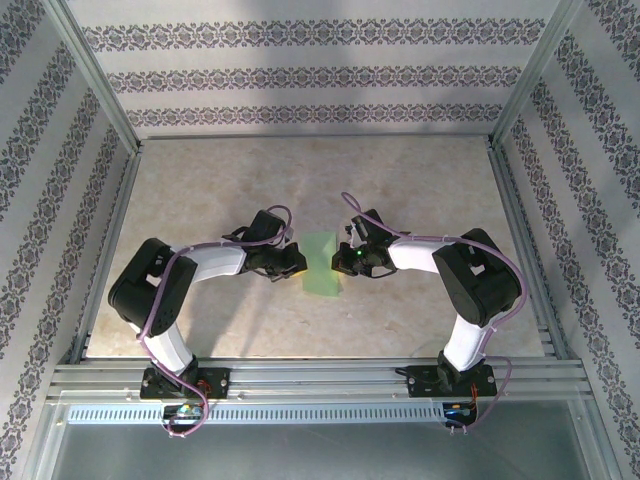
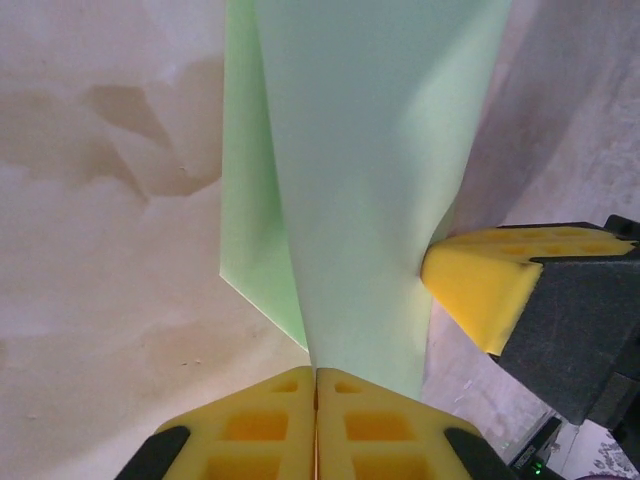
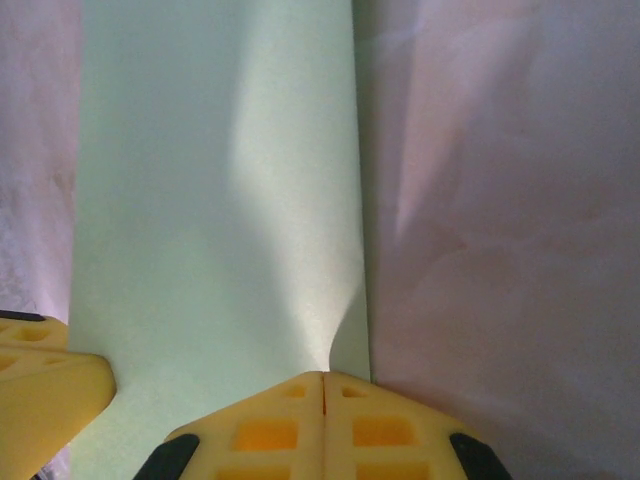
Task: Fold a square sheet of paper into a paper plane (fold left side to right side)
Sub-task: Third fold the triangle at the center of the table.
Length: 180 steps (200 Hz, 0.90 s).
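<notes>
The pale green square sheet of paper (image 1: 322, 264), creased narrower, sits mid-table (image 1: 300, 180) between both arms. The left gripper (image 2: 316, 378), jaws together, pinches its left edge. The right gripper (image 3: 323, 380) likewise clamps its right edge.

**A:** What's enclosing the cell?

**B:** Wallpaper is covering the back wall (image 1: 320, 80), left wall (image 1: 40, 200) and right wall (image 1: 600, 200). It's pale, with dark floral bands running in stripes.

**A:** Frame?

**B:** Aluminium posts (image 1: 100, 80) are rising at the back corners. Rails (image 1: 320, 375) are running across the near edge, and a slotted strip (image 1: 320, 411) is sitting just below them.

**A:** Surface?

**B:** The tabletop (image 1: 200, 200) is showing beige and marbled, with darker blotches showing up close. Light is falling unevenly and shadows are showing distinct edges.
</notes>
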Each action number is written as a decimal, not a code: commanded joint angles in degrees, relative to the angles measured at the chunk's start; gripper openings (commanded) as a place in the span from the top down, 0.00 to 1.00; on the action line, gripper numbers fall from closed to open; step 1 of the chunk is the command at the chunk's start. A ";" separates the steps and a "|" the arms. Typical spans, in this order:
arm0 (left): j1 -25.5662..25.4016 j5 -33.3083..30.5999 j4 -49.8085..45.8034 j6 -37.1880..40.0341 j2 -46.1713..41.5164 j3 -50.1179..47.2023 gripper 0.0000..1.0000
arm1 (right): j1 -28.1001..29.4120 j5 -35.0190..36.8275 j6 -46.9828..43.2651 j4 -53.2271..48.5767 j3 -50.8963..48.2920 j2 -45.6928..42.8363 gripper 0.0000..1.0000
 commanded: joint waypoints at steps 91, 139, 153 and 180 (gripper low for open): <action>-0.73 -1.71 -0.63 -6.28 -5.04 -1.45 0.99 | 1.59 12.71 -17.24 -2.34 -8.11 -22.01 0.42; -0.73 -0.63 -0.53 -7.10 -4.97 -0.79 0.99 | 16.18 26.30 -30.74 -0.24 -13.75 -32.76 0.33; -0.81 -0.17 -0.31 -7.39 -4.73 -0.65 0.99 | 21.13 29.30 -35.53 2.71 -15.67 -33.48 0.30; -0.89 0.00 0.04 -7.94 -4.87 -0.87 0.99 | 30.59 33.86 -46.01 7.97 -18.18 -30.86 0.28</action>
